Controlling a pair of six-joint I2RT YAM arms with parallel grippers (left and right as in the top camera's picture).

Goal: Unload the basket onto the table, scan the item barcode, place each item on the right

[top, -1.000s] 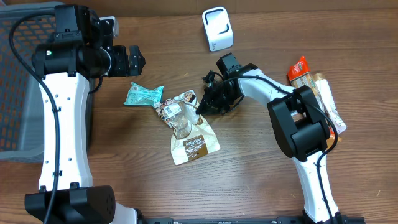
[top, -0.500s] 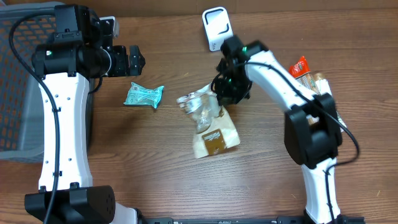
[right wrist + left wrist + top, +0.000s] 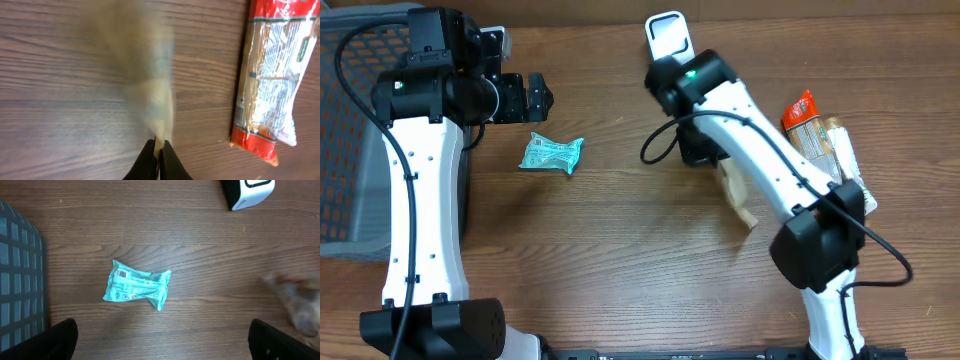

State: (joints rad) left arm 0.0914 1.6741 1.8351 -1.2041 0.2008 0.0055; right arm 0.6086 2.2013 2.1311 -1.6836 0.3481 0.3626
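Note:
The item, a tan pouch point(image 3: 740, 198), hangs from my right gripper point(image 3: 697, 150), which is shut on its top edge; the arm covers most of it from overhead. The right wrist view shows the jaws point(image 3: 159, 148) pinched on the pouch point(image 3: 152, 95), which is blurred by motion above the wood. Its barcode does not show. The white scanner point(image 3: 668, 42) stands at the back of the table, just behind the right arm, and also shows in the left wrist view point(image 3: 248, 191). My left gripper point(image 3: 534, 96) hovers open at the left, above a teal packet point(image 3: 136, 284).
A red-ended snack pack point(image 3: 801, 112) and another wrapped pack point(image 3: 844, 158) lie at the right, the red one also in the right wrist view point(image 3: 272, 85). A dark wire basket point(image 3: 340, 130) stands off the table's left side.
The right arm has lifted the pouch off the middle of the table and swung it right. The left arm and teal packet have not moved.

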